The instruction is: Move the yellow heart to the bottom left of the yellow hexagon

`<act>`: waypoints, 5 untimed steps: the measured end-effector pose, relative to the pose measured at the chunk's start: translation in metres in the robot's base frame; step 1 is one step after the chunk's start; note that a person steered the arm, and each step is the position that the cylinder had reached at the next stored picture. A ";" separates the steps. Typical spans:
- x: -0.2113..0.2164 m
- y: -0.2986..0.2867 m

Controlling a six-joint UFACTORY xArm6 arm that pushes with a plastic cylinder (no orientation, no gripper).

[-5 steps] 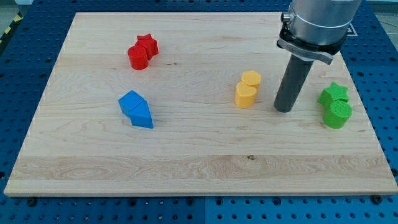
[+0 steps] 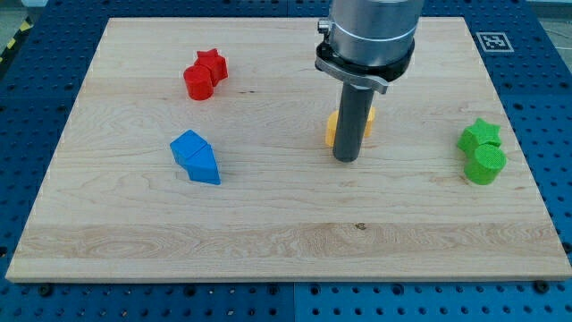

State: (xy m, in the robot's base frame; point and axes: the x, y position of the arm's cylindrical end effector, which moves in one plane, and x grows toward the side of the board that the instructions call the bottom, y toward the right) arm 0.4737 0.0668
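My tip (image 2: 346, 159) before yellow blocks (image 2: 331, 128) (shapes seemingly hidden), wooden board (image 2: 268, 233)

Counted on the wooden board (image 2: 268, 224): two red blocks (image 2: 205, 74) at upper left, two blue blocks (image 2: 196, 156) at centre left, two green blocks (image 2: 483, 151) at right, two yellow blocks (image 2: 332, 127) mostly hidden behind one dark rod (image 2: 351, 125).
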 end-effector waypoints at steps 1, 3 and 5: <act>-0.002 -0.015; -0.007 -0.020; 0.021 0.013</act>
State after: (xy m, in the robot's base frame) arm 0.4944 0.0802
